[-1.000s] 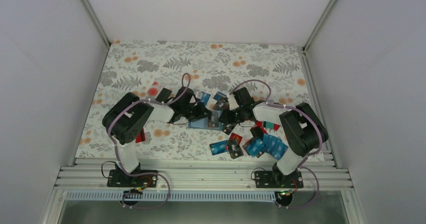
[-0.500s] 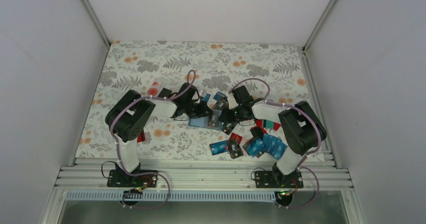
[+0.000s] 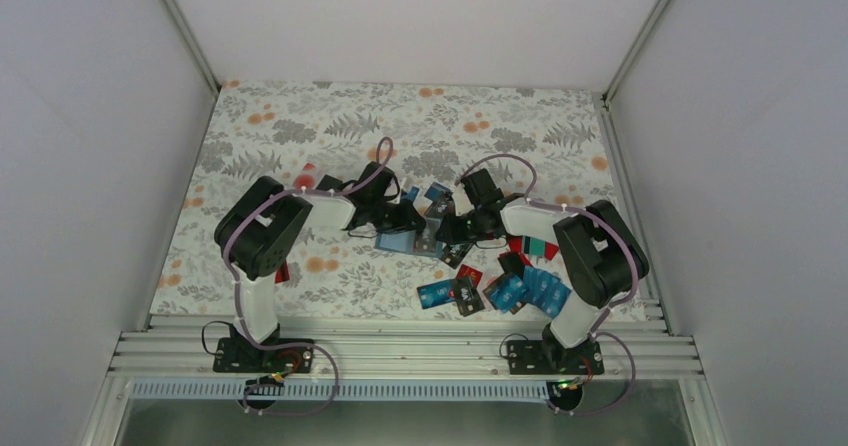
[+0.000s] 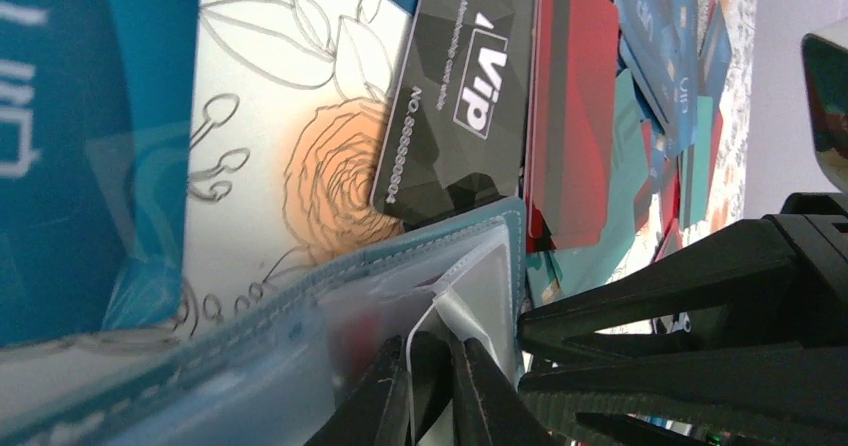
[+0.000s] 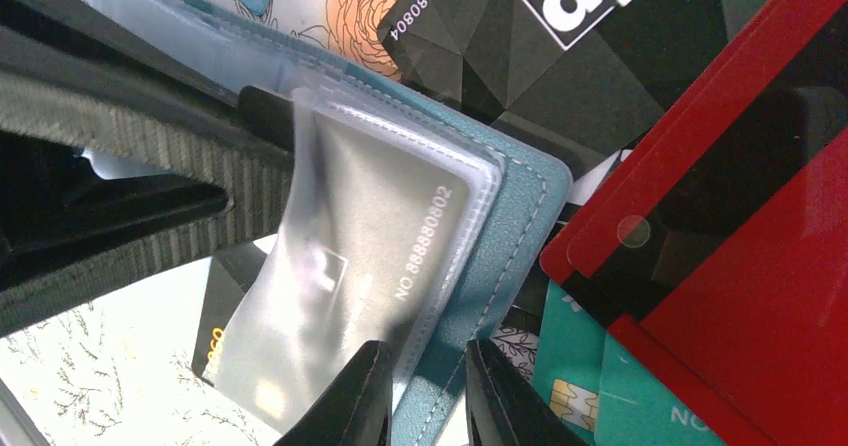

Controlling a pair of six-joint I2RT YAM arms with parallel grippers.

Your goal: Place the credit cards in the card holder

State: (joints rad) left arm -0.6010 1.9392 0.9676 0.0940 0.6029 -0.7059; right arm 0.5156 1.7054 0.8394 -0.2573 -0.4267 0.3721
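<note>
card holder: teal wallet [image 3: 405, 244] lying open mid-table on the floral cloth [image 3: 300, 126], right between the two arms, with its clear plastic sleeves fanned up

left gripper: the left gripper [image 4: 430, 352] is pinched nearly closed on a thin clear sleeve flap [image 4: 455, 311] of the card holder, and looks like it's lifting it to open a pocket

right gripper: the right gripper [image 5: 428, 358] is narrow, with its fingers straddling the teal cover edge, so I'd say it's clamped on to pin the wallet down

done so far: one sleeve [image 5: 370, 256] seems to have a greyish numbered card in it, seen through the plastic. Can't tell if other pockets are filled, since they're hidden

credit cards: most are loose. There's a big blue/black/red bunch at the near right [image 3: 520, 288] and a few just beyond the wallet on the far side

other loose ones: a black VIP card [image 4: 460, 106] and a red card [image 5: 740, 266] sit touching the wallet's right edge, plus a red one far left [image 3: 305, 181]

progress guess: early days, maybe one card in and a whole pile to go

heads up: neither gripper has a card in it, since both are busy with the wallet, so one has to let go to fetch the next card
</note>
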